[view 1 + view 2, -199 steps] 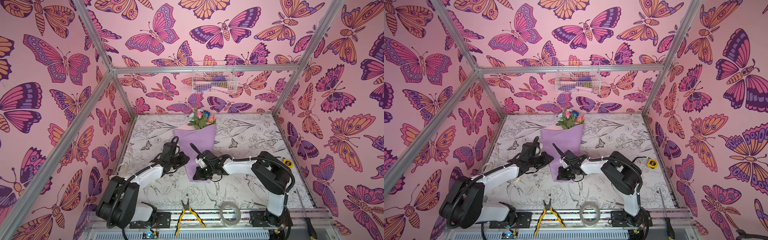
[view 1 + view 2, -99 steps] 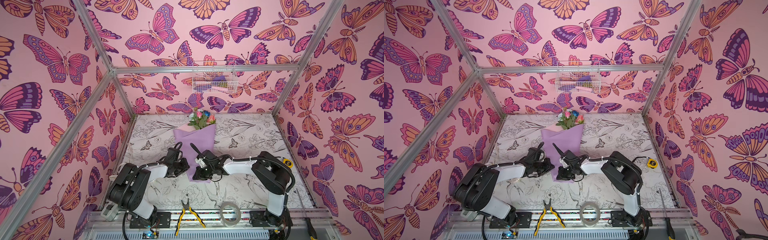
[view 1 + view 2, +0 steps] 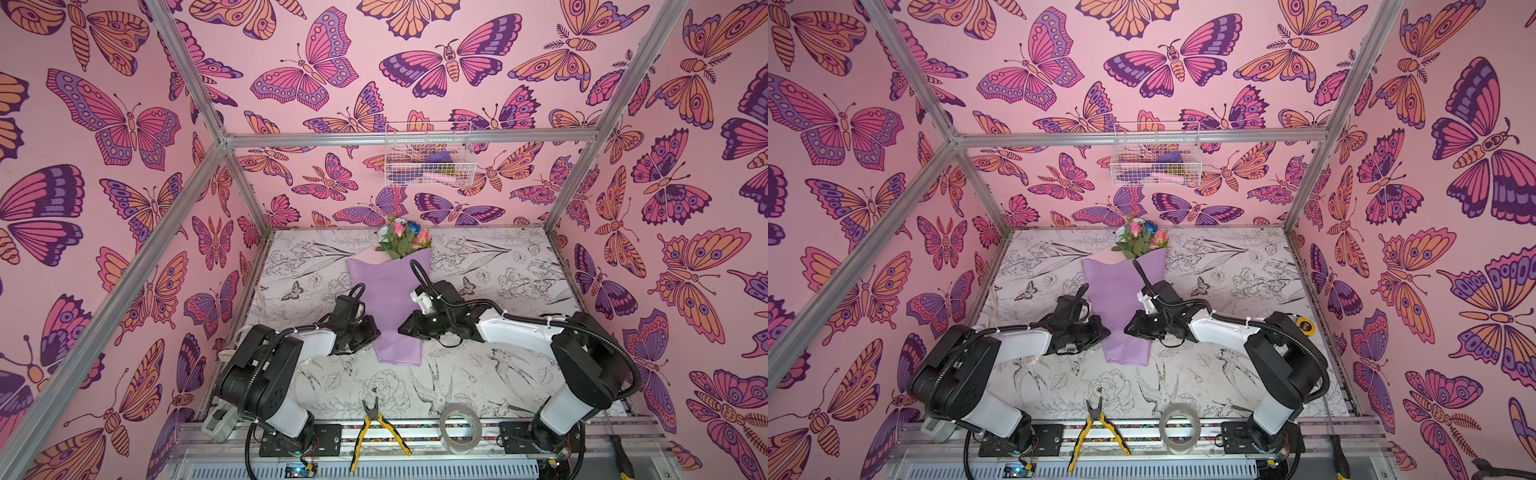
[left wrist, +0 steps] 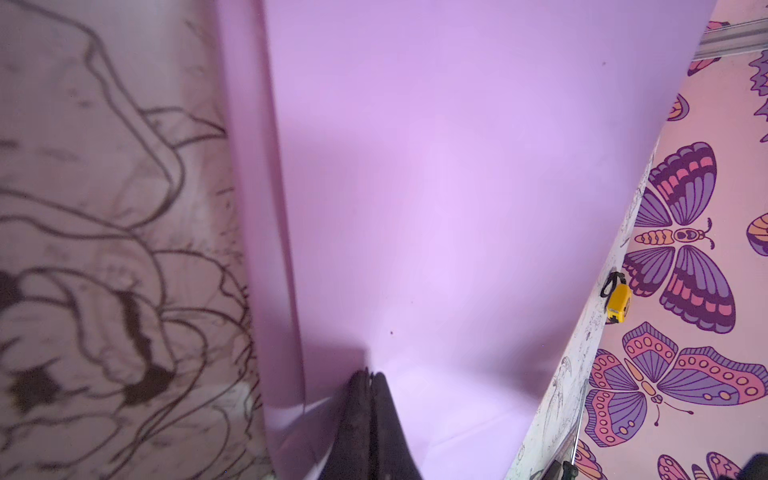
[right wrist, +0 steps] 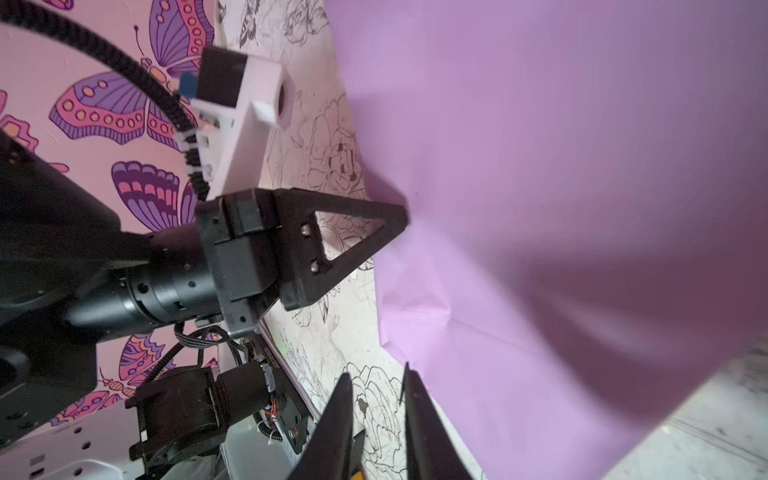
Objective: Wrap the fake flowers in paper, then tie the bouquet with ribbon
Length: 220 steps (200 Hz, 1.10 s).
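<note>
One bouquet (image 3: 388,307) lies at the middle of the tabletop (image 3: 498,291). We find the left gripper (image 3: 377,332) clenched against its paper (image 4: 457,187), the right gripper (image 5: 376,374) parted and empty. Untied, the paper may spring open or crease under that push.

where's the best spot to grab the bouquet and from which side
Grip the narrow near end of the bouquet, low from its right side, where the right gripper sits open. It lies flat and tapers toward the front, so there it looks slim enough to span; the end by the flowers looks too wide.
</note>
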Tool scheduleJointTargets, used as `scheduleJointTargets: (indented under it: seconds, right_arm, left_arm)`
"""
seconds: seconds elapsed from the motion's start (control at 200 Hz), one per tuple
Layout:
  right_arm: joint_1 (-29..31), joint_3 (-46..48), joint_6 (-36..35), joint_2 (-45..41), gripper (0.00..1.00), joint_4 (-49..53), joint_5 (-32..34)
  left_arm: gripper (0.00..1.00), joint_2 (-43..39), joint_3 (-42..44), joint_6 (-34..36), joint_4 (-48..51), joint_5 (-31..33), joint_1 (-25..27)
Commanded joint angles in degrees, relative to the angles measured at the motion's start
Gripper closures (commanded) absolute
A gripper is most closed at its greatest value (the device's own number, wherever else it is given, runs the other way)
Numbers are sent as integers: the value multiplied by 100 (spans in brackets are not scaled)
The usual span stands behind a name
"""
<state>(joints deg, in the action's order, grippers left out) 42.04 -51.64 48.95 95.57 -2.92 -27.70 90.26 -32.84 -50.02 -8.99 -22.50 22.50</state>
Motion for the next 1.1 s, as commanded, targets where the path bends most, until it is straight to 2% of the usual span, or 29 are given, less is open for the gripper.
scheduleJointTargets:
  seconds: [0.0, 0.215, 0.491, 0.821, 1.096]
  right_arm:
    - [-210, 312, 251, 196, 78, -363, -252]
    - [-675, 477, 331, 798, 80, -918, -467]
    - [-1216, 215, -53, 1087, 80, -674, -477]
    - [-1621, -559, -316, 1782, 81, -378, -421]
    - [-2020, -1656, -540, 2502, 81, 94, -345]
  left_arm:
    - [100, 237, 155, 54, 271, 147, 0]
    - [100, 307, 139, 62, 267, 163, 0]
    - [100, 366, 145, 71, 275, 142, 0]
    - [100, 342, 205, 54, 267, 120, -9]
    - [100, 338, 261, 63, 274, 106, -11]
